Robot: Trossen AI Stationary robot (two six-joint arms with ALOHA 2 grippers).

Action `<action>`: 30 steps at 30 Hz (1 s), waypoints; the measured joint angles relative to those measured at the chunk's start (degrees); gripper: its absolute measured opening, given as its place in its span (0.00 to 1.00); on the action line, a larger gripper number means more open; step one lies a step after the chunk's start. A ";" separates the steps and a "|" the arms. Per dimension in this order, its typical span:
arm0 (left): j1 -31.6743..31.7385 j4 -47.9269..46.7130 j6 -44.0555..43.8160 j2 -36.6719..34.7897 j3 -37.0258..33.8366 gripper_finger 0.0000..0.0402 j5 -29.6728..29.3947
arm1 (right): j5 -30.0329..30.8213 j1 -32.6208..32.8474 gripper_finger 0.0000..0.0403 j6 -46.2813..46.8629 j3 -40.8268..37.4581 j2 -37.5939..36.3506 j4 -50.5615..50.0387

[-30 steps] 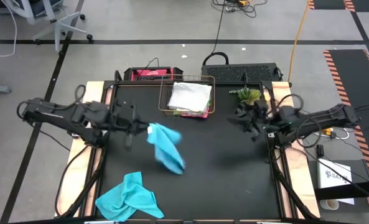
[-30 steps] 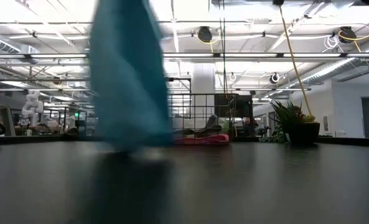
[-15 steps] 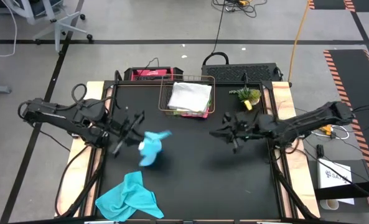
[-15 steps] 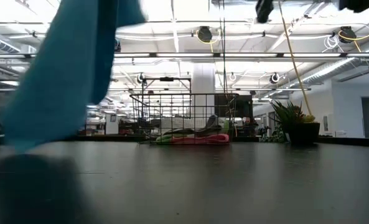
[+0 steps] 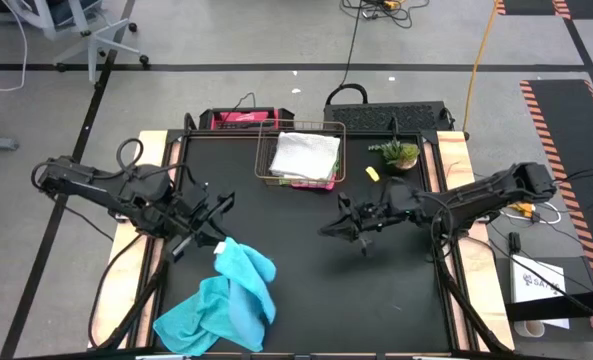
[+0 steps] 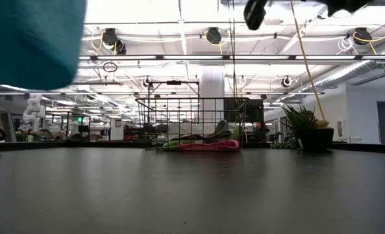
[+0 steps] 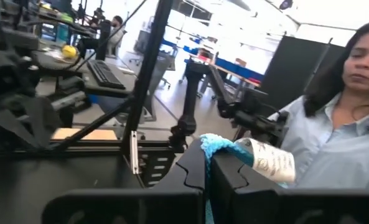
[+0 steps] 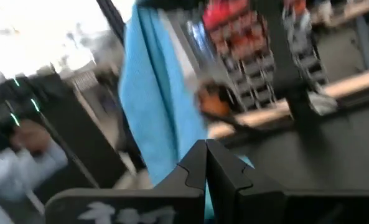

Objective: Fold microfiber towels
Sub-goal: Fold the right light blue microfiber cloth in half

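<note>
Turquoise towel (image 6: 30,39) cut off above

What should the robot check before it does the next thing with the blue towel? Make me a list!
1. Left hand gripping the lifted turquoise towel: ok, shut on it.
2. Right hand ready to grab a corner: not ok, it is shut and empty above the table's middle.
3. Lifted towel apart from the second turquoise towel: cannot tell, they overlap seen from above.
4. Room on the black table to spread it: ok, bare surface near the right hand.
5. Wire basket out of the way: ok, at the far edge.
</note>
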 joint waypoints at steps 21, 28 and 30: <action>-2.99 -0.14 -5.28 0.01 0.00 0.01 -0.12 | -3.15 -7.21 0.27 -21.83 28.00 16.91 -39.07; -3.47 -0.39 -5.68 0.00 0.00 0.01 -0.53 | -3.43 -7.70 0.39 -18.82 27.93 17.87 -33.43; -3.47 -0.42 -5.77 0.00 0.00 0.01 -0.61 | -3.45 -7.25 0.40 -18.82 27.85 18.93 -31.89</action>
